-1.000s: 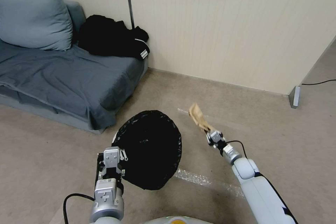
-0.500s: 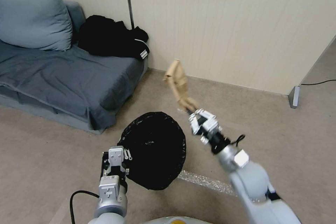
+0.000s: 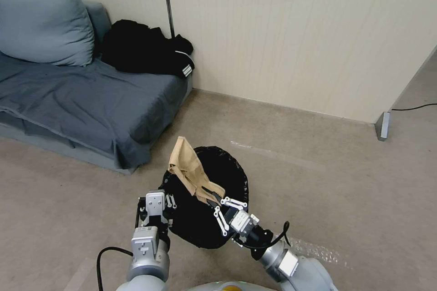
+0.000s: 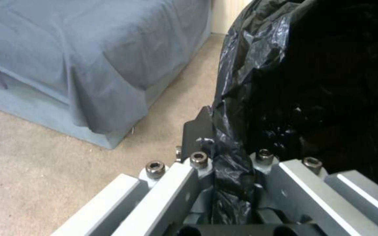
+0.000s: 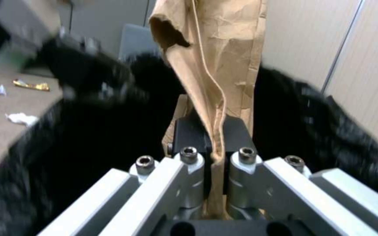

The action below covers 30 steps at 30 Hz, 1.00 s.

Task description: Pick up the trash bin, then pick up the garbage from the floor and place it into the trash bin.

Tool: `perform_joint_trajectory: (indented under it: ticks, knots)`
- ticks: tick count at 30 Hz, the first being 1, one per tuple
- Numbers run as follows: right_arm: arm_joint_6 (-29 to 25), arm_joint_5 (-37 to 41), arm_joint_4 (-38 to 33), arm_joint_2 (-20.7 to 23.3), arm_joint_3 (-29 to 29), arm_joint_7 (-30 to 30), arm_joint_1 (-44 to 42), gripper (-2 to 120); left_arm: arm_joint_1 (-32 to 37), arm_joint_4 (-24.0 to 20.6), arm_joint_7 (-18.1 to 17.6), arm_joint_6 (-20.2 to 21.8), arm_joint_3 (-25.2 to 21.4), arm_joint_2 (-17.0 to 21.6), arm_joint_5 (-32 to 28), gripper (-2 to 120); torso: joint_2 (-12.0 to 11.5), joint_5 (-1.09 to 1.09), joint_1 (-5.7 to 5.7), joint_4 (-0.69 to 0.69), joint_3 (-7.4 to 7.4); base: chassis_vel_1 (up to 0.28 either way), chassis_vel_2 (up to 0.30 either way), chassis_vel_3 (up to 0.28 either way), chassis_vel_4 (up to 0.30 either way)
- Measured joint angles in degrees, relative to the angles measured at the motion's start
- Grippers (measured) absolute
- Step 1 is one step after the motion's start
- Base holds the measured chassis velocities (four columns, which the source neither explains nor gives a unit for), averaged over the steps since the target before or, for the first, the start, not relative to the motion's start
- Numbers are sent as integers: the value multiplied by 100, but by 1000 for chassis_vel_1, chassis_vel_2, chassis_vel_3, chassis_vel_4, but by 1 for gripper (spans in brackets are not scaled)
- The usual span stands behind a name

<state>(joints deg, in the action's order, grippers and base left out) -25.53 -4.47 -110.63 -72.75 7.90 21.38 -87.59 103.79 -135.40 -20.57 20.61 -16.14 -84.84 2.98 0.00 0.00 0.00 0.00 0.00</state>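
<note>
Nearest the robot, the left gripper point(image 3: 156, 207) has its fingers pinched on the rim of the bin point(image 3: 230, 177), with the black liner point(image 4: 228, 131) squeezed between them. It holds the bin off the carpet point(image 3: 341, 182), tipped so that its mouth faces up and toward the robot.

Just to the right, the right gripper point(image 3: 217, 202) reaches in over the near right part of the rim, fingers clamped on the narrow crumpled end of the paper bag point(image 3: 189, 168). From the right wrist the bag point(image 5: 217, 65) runs straight out between the fingers point(image 5: 189, 164), with the dark liner point(image 5: 88, 147) spread behind and around it.

What matters for the drop is that the bag lies forward and to the left of the right fingers, its long axis slanting across the mouth from the pinched end near the middle to the free end over the far left rim. That free end points up and away, and seems to stand above or just past the rim rather than inside. Letting go here could leave it draped on the edge; pushing the pinched end deeper looks safer.

Farther off, beyond the liner in the right wrist view, a yellow wrapper point(image 5: 31, 86) and a tissue point(image 5: 20, 118) lie on the carpet. The sofa point(image 3: 68, 100) stands along the wall.
</note>
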Motion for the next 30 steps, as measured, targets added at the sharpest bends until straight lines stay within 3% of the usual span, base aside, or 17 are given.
perform_joint_trajectory:
  ticks: [11, 30]
  knots:
    - [-102, -102, 249, 24, 87, -30, 4, 1, -37, -9, 0, 0, -38, 4, -1, 1, 0, 0, 0, -1, 0, 0, 0, 0, 0]
    - [-102, -256, 67, 56, 89, -47, -10, 72, -68, -18, 2, -7, -48, 4, -51, 1, 0, 0, 0, -1, 0, 0, 0, 0, 0]
